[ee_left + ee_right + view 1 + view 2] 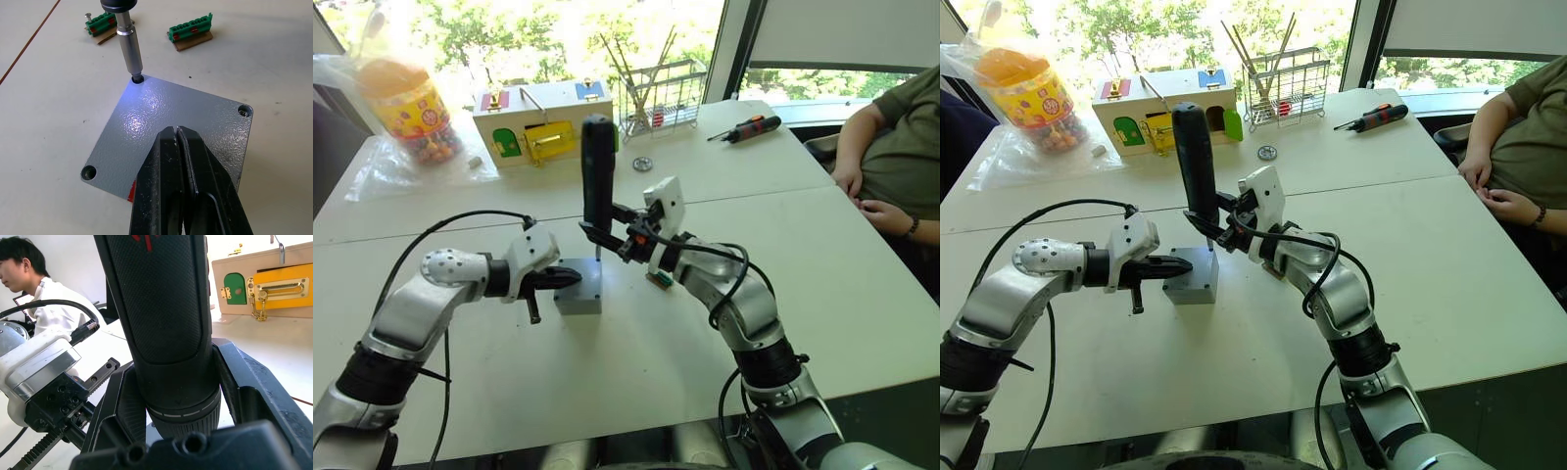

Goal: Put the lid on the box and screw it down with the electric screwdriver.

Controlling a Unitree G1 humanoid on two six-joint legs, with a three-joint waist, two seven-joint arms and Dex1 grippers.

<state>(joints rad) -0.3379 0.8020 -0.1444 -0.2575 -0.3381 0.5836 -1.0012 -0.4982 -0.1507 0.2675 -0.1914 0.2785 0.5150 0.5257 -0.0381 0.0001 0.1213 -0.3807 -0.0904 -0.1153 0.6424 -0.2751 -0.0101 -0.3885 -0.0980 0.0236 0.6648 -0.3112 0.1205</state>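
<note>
under the right claw [603,235] the electric screwdriver [598,171] stands upright, clamped between its fingers, bit in a corner hole of the lid [166,127]. the lid sits on the box [579,292]. the left claw [558,280], fingers pressed together and empty, rests on the lid. beyond both claws the white desk [822,294] carries a wooden box [540,119], a wire rack [662,93] and a candy jar [409,106] by sunlit windows.

On the white counter [862,294], a candy jar [406,106] in clear wrap stands at 10 o'clock. A wooden box [540,122] with coloured doors sits at 12, a wire rack [661,96] of sticks just beside it toward 1. A washer [642,164] lies before the rack. A red-and-black screwdriver [749,128] lies at 2. A person [901,147] sits at 3. Two green terminal blocks [190,30] lie near centre.
</note>
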